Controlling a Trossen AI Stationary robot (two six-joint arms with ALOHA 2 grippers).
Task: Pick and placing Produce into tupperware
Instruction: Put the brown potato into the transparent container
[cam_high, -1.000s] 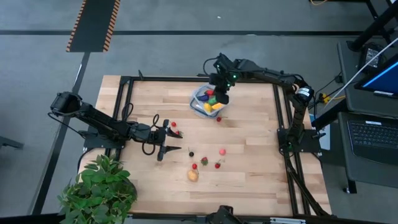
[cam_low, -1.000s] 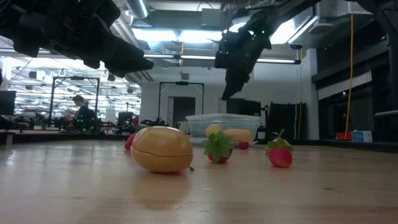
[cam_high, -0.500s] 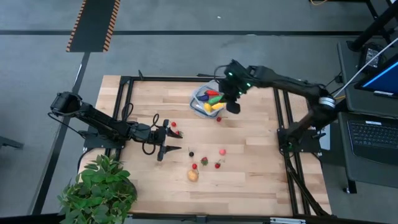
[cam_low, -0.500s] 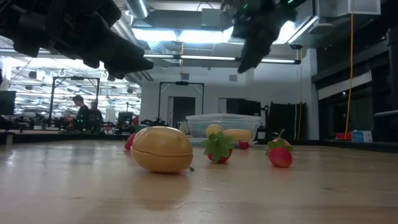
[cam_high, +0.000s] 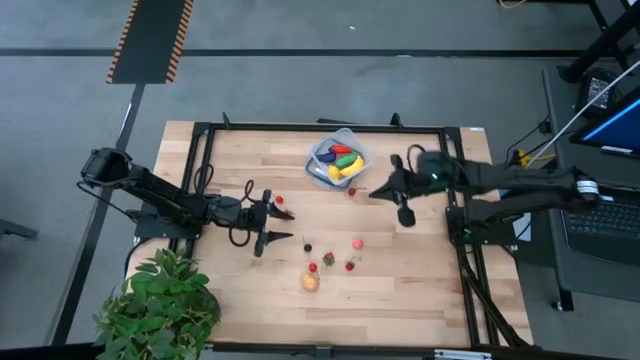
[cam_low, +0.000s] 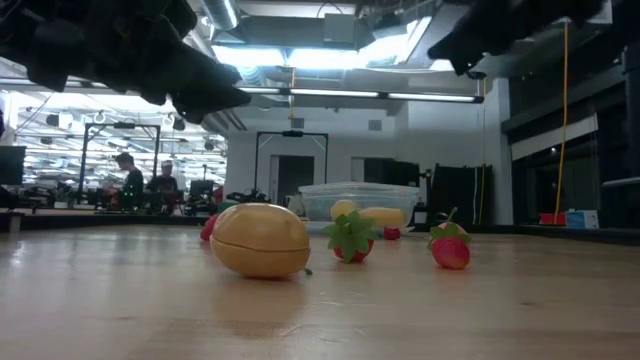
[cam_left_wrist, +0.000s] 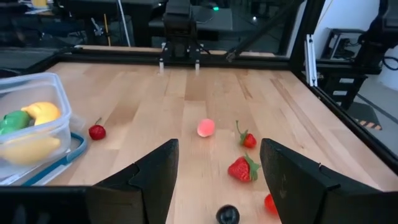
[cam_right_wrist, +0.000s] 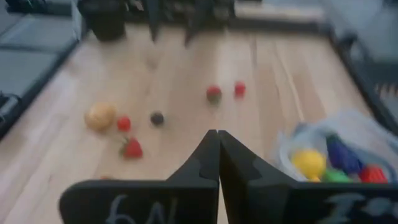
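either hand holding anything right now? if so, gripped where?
Nothing is held. The right hand is shut empty above the table, beside the container. The left hand is open, with nothing between its fingers.

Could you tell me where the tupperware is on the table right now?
In the high view, the tupperware sits near the table's far edge, about mid-width, with a small red berry just beside it and the right gripper nearby.
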